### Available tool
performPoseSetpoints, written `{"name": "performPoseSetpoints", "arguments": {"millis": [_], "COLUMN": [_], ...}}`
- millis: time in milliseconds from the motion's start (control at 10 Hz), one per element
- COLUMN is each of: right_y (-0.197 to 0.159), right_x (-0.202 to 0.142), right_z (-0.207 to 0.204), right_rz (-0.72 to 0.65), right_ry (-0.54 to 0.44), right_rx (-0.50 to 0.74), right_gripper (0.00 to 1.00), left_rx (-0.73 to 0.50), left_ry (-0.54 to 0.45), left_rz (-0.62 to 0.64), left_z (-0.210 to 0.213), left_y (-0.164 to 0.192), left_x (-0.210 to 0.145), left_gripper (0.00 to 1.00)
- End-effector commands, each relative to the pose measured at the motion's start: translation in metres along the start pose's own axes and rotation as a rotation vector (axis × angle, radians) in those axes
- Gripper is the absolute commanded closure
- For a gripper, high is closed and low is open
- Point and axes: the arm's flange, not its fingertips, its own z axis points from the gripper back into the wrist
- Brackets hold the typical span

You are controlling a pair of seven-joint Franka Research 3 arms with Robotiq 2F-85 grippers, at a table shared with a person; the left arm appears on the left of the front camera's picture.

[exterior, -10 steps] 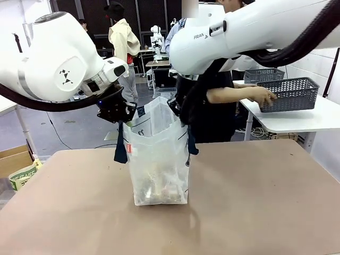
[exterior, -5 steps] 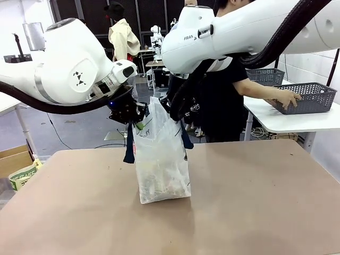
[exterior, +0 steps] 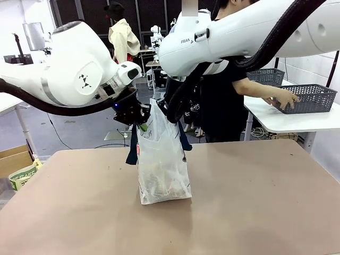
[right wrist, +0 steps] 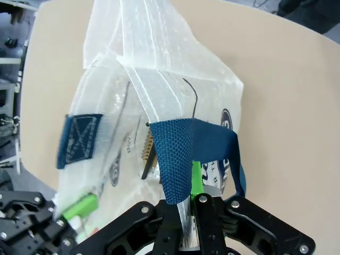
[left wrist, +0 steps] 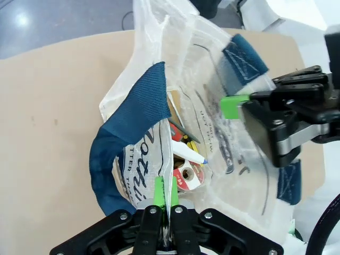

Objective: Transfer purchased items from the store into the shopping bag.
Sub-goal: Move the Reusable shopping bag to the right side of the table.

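Left end effector (left wrist: 166,187) and right end effector (right wrist: 189,180) are each clamped on the rim of the shopping bag (exterior: 162,164), which stands on the table (exterior: 255,207) with the purchased items (left wrist: 185,172) inside; pulling unevenly could tear or drop it

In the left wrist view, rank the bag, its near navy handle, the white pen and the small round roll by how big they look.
Largest: the bag.
Then the handle.
The pen and roll look about alike: pen longer, roll wider, so unranked.
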Motion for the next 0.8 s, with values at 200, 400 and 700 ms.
{"name": "performPoseSetpoints", "arguments": {"millis": [200, 400, 700], "right_y": [0.011, 0.014, 0.021], "right_x": [0.018, 0.024, 0.029], "right_z": [-0.008, -0.011, -0.018], "right_rz": [-0.023, -0.03, -0.04], "right_ry": [-0.041, -0.051, -0.066], "right_rx": [0.042, 0.058, 0.095], "right_gripper": [1.0, 1.0, 1.0], "left_rx": [-0.033, -0.042, -0.051], "left_ry": [-0.012, -0.033, -0.055], "left_rz": [-0.067, -0.068, -0.073], "left_z": [-0.01, -0.011, -0.009], "left_y": [-0.015, -0.015, -0.015], "left_x": [0.004, 0.004, 0.002], "left_gripper": [1.0, 1.0, 1.0]}}
